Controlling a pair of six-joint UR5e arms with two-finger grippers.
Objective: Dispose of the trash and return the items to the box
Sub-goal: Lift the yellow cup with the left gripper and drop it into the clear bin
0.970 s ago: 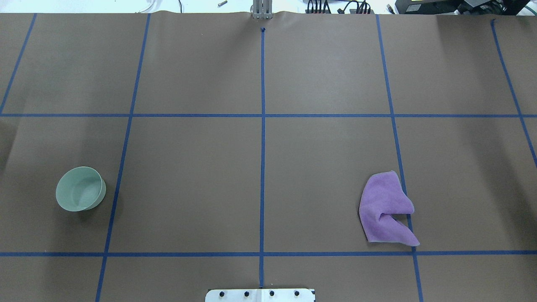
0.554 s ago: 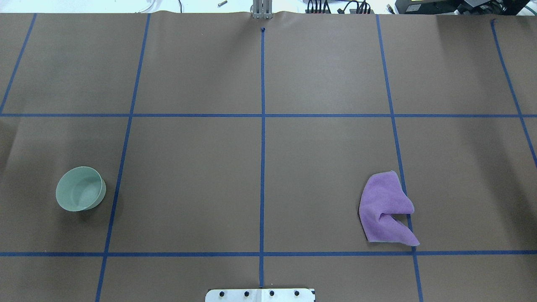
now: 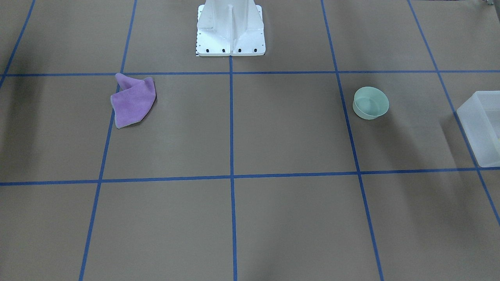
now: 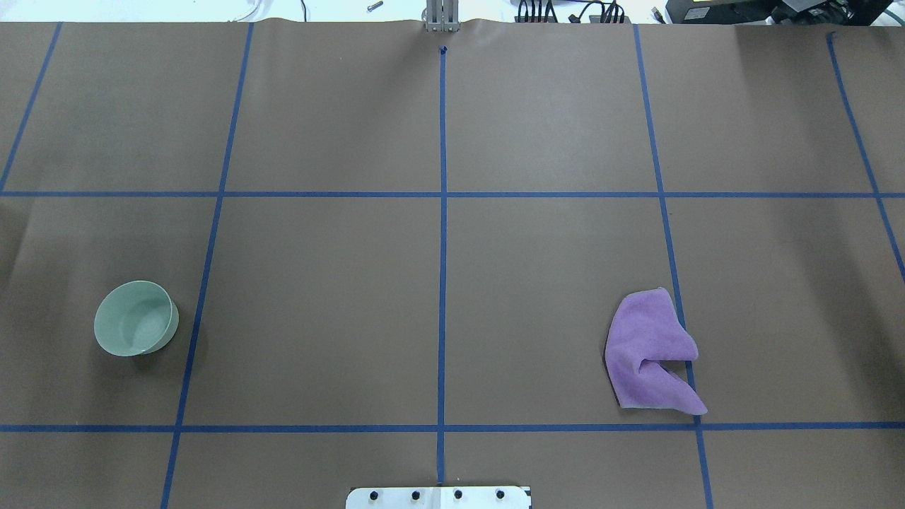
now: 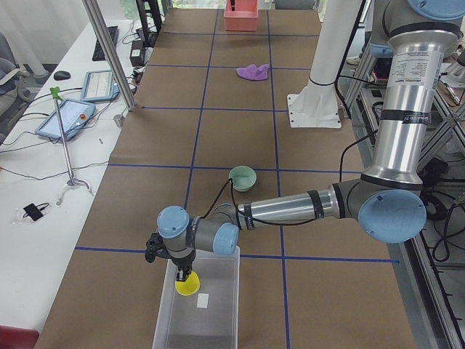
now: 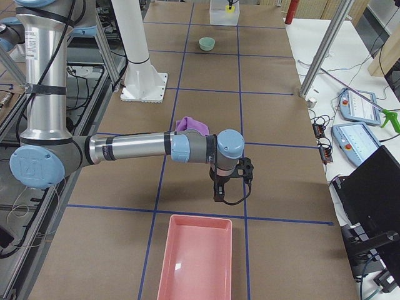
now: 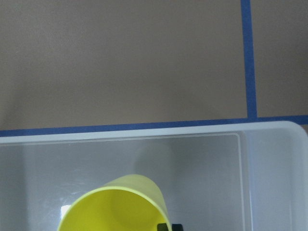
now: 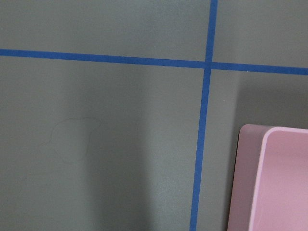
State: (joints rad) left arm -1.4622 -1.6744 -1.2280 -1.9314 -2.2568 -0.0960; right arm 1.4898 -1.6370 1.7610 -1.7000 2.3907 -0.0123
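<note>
The small yellow cup (image 7: 115, 207) hangs tilted over the frosted-white box (image 7: 272, 178); a black fingertip (image 7: 169, 226) sits at its rim. In the exterior left view my left gripper (image 5: 182, 273) holds the cup (image 5: 188, 285) over the far end of the box (image 5: 218, 313). The mint-green bowl (image 4: 134, 326) stands upright on the table, also in the front-facing view (image 3: 370, 102), apart from the box (image 3: 478, 128). My right gripper (image 6: 220, 197) hovers over bare table; I cannot tell whether it is open or shut.
A purple cloth (image 4: 650, 353) lies crumpled on the robot's right side. A pink tray (image 6: 194, 262) sits close to the right gripper, its corner in the right wrist view (image 8: 279, 178). The white pedestal (image 3: 230, 27) stands at the table's middle.
</note>
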